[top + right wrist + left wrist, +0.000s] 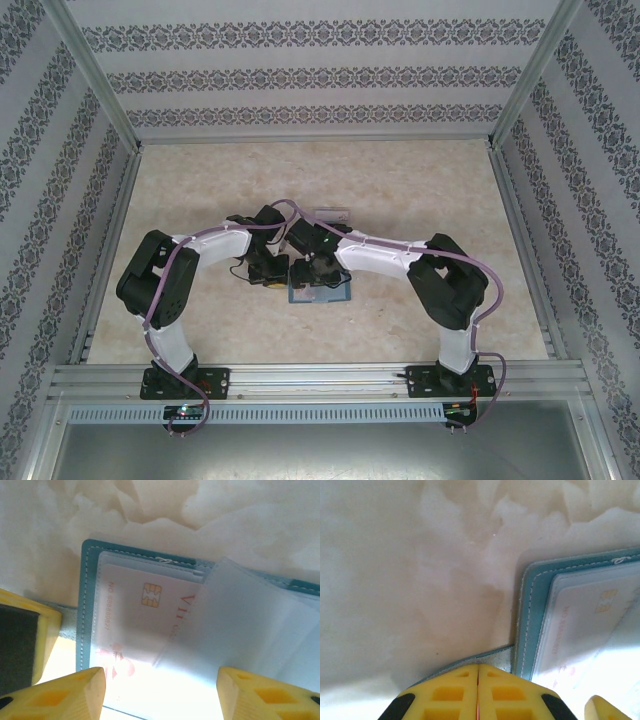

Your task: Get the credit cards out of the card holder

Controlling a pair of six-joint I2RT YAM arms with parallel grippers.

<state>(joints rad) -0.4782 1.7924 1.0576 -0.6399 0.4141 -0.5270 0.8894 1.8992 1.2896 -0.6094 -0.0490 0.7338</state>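
My left jaws are pressed together at the card holder (532, 610)'s side tab (492, 656). My right jaws stand spread over its near edge, a credit card (145, 620) just beyond them.

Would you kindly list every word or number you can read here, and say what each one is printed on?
"VI": red letters on the card in the card holder; the rest lies under a clear sleeve.
"NO", then digits, along the card's long edge: the digits are too blurred to read.
Red print near the card's lower corner: washed out, unreadable.
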